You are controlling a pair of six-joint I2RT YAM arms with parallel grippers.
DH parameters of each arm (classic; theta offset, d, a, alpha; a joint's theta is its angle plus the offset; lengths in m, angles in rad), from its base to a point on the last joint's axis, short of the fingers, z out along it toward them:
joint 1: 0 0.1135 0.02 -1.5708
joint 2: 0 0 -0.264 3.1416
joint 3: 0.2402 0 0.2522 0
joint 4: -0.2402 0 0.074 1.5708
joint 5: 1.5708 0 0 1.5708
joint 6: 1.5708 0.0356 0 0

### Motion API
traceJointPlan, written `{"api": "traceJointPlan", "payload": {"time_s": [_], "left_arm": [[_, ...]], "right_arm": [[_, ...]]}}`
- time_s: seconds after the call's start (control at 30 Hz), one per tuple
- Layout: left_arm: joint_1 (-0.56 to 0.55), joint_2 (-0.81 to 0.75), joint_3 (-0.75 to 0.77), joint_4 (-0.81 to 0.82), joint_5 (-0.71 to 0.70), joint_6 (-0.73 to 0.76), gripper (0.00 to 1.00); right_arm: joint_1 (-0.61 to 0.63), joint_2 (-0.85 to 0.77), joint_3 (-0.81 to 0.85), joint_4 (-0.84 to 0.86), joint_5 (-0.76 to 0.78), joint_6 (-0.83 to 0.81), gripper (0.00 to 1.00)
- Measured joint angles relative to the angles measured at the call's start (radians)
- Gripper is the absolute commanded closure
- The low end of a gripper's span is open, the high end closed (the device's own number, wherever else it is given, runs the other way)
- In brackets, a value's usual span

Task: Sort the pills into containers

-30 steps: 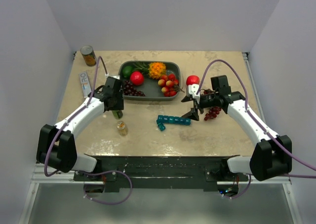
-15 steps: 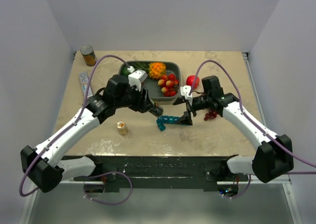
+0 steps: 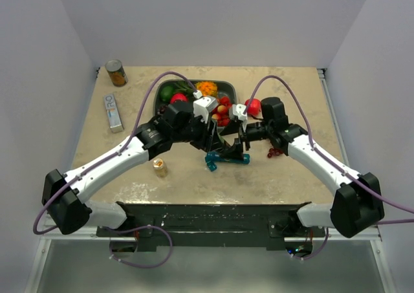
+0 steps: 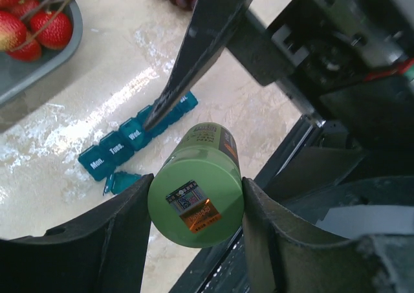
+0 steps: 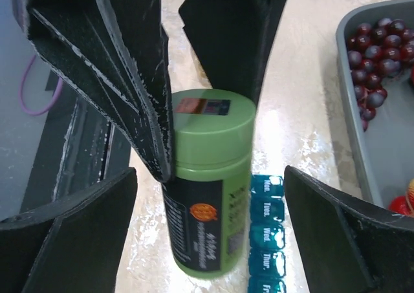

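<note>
The left gripper [image 4: 195, 207] is squeezed onto a green bottle [image 5: 208, 170]. One finger [image 4: 110, 241] presses on each side of the bottle's green cap. The cap faces the left wrist camera and has a small sticker on top. The bottle is held on the near side of the grey fruit tray [image 3: 223, 82], right over the blue pill boxes.

The right gripper [image 5: 210, 173] is wide open. Its two fingers [image 5: 349, 241] stand far apart, one on each side of the bottle, and do not touch it. In the left wrist view, one of these fingers comes down to the blue pill boxes. I cannot tell if it touches them.

The blue pill boxes [image 4: 132, 138] are a row of small teal squares joined in a strip. They lie flat on the table [image 3: 129, 176], just in front of the tray. The lids read Mon., Tues. and Wed. One loose teal box [image 4: 121, 182] lies just beside the Mon. end of the strip. No pills can be seen.

A red apple [image 3: 253, 105] sits just to the right of the tray. Dark grapes [image 3: 277, 152] lie to the right of the tray and a bit nearer. A small brown bottle [image 3: 159, 167] stands in front of the tray, to the left. A tin can [image 3: 116, 73] stands well to the left of the tray, at the back.
</note>
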Motion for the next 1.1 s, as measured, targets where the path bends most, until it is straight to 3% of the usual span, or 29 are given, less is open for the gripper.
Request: {"api": "traceJointPlan", "payload": {"time_s": [0.13,0.17,0.23,0.27,0.33,0.4,0.43,0.53,0.57,0.77,0.97,1.1], "left_arm": [[0.000,-0.003,0.008,0.031,-0.022,-0.016,1.00],[0.000,-0.006,0.008,0.036,-0.027,-0.019,1.00],[0.000,-0.012,0.008,0.040,-0.031,-0.028,1.00],[0.000,-0.016,0.008,0.042,-0.031,-0.032,1.00],[-0.002,-0.024,0.006,0.045,-0.031,-0.040,1.00],[-0.003,-0.039,-0.002,0.047,-0.035,-0.046,0.86],[-0.005,-0.046,-0.009,0.050,-0.037,-0.048,0.62],[-0.007,-0.075,-0.033,0.060,-0.039,-0.051,0.24],[-0.006,-0.087,-0.041,0.066,-0.035,-0.048,0.21],[0.047,-0.239,-0.085,0.092,0.045,0.104,0.16],[0.051,-0.428,-0.229,0.139,0.212,0.495,0.14],[0.051,-0.448,-0.319,0.164,0.285,0.667,0.15]], "right_arm": [[0.010,0.023,-0.003,0.010,-0.014,0.019,0.21],[0.011,0.028,-0.003,0.011,-0.018,0.024,0.39],[0.012,0.035,-0.003,0.014,-0.020,0.030,0.60],[0.012,0.036,-0.003,0.018,-0.022,0.029,0.78],[0.011,0.036,-0.003,0.019,-0.040,0.029,0.92],[0.011,0.036,-0.003,0.021,-0.053,0.022,1.00],[0.012,0.036,-0.002,0.019,-0.056,0.019,1.00],[0.014,0.036,0.002,0.011,-0.077,0.004,1.00],[0.016,0.036,0.004,0.010,-0.082,-0.003,1.00],[0.017,0.035,0.013,-0.135,-0.121,-0.159,1.00],[0.018,0.035,0.035,-0.294,-0.123,-0.348,1.00],[0.021,0.035,0.035,-0.343,-0.122,-0.418,1.00]]}}
